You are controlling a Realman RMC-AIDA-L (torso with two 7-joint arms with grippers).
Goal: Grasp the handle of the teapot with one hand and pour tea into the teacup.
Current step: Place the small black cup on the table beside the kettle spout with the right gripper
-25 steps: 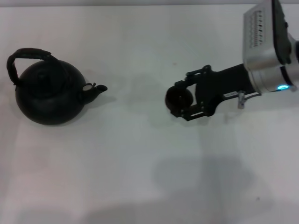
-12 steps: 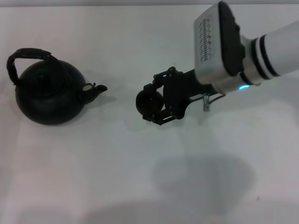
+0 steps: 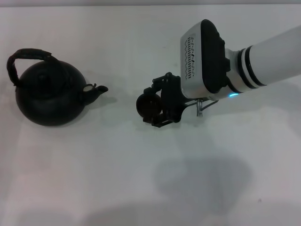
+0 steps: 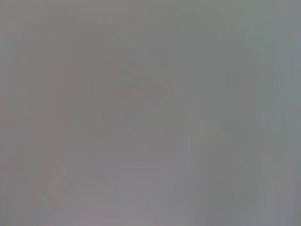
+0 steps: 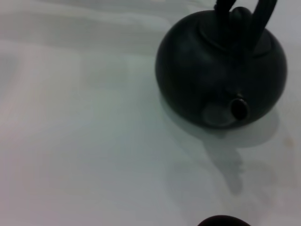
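The black teapot [image 3: 49,96] stands at the left of the white table, its spout [image 3: 98,89] pointing right. Its arched handle [image 3: 26,54] rises over the lid. My right gripper [image 3: 151,106] is shut on the small black teacup [image 3: 146,104], a short way right of the spout and apart from it. I cannot tell whether the cup rests on the table. The right wrist view shows the teapot [image 5: 221,70], the foot of its handle [image 5: 263,12] and the cup's rim [image 5: 223,221] at the frame edge. The left gripper is out of view.
The white table [image 3: 117,179] stretches in front of and behind the pot and cup. My right arm casts a soft shadow [image 3: 202,181] on it. The left wrist view is plain grey.
My right gripper has carried the teacup leftward, from mid-right of the table to close by the spout. The teapot has not moved.
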